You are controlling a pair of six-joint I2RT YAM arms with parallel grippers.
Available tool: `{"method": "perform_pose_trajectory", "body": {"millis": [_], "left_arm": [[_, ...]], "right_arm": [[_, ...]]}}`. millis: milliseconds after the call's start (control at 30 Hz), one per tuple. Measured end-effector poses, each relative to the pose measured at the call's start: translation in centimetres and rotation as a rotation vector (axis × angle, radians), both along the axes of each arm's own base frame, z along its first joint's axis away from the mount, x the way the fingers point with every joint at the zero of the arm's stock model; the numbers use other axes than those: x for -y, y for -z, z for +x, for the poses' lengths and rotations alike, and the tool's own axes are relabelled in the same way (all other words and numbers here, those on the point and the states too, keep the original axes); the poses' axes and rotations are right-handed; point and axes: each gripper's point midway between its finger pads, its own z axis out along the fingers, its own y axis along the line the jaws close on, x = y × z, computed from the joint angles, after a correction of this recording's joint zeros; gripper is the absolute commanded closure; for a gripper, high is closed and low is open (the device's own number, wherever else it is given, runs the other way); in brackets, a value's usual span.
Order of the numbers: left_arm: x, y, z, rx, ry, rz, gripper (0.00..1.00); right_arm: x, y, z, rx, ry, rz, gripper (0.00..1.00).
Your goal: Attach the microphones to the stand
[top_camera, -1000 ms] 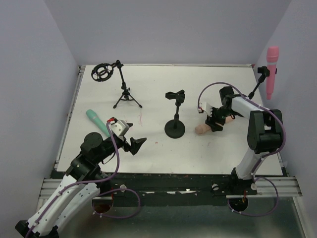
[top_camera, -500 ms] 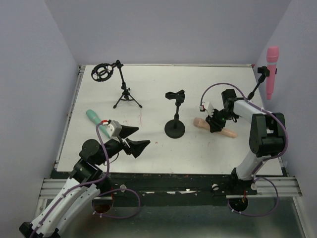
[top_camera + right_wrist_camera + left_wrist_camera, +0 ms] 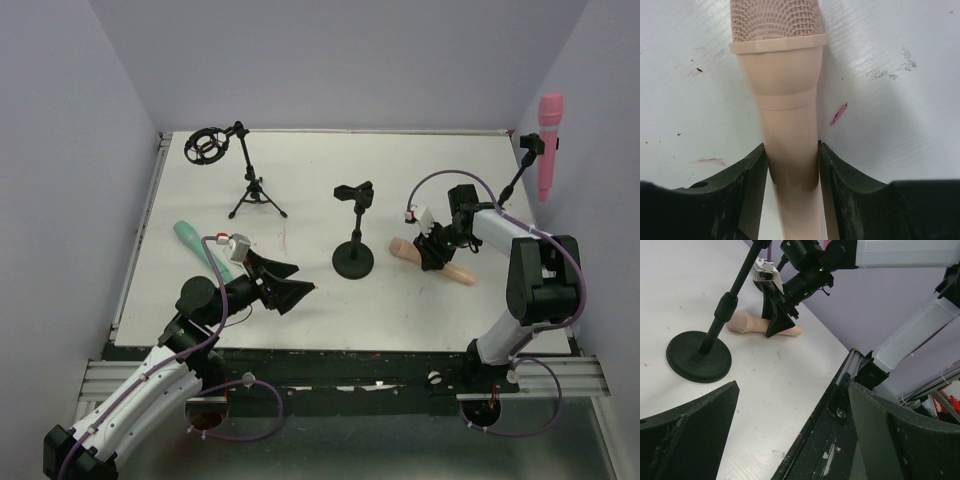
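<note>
peach microphone [image 3: 402, 248] lies flat, head pointing left.

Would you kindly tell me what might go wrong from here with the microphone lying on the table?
The right hand pinches the pale peach plastic microphone by its smooth, slim handle as it lies flat; it may slip or pivot when lifted.
The black round-base stand is close beside it, so a swing could knock the stand over.
</note>
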Motion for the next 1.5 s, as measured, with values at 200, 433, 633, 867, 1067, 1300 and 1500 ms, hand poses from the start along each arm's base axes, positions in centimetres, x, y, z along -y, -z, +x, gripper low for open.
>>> {"method": "perform_pose_trajectory", "body": {"millis": [200, 433, 633, 867, 1067, 1300, 1500], "left_arm": [[0.3, -0.7, -0.2, -0.018, 0.013, -0.039, 0.01], [0.4, -0.5, -0.3, -0.033, 0.020, -0.050, 0.01], [0.6, -0.4, -0.6, -0.049, 0.031, -0.069, 0.01], [1.6, -0.3, -1.1, -0.079, 0.072, -0.087, 0.01], [2.7, -1.0, -1.7, -0.083, 0.115, -0.080, 0.01], [2.9, -5.6, -1.5, 0.017, 0.115, -0.113, 0.01], [3.3, -10.3, -0.9, 0.107, 0.112, -0.140, 0.01]], "right_arm": [[0.3, 0.0, -0.1, 0.023, 0.013, -0.018, 0.41], [1.8, 0.2, -0.4, 0.062, 0.019, -0.098, 0.46], [2.1, 0.2, -0.9, 0.077, 0.009, -0.114, 0.65], [1.6, -0.1, -1.7, 0.060, 0.008, -0.085, 0.82], [-0.1, -4.3, -1.2, 0.077, 0.041, 0.020, 0.86], [-2.7, -14.2, 1.2, 0.246, 0.100, 0.196, 0.89], [-4.1, -21.8, 2.2, 0.352, 0.148, 0.318, 0.89]]}}
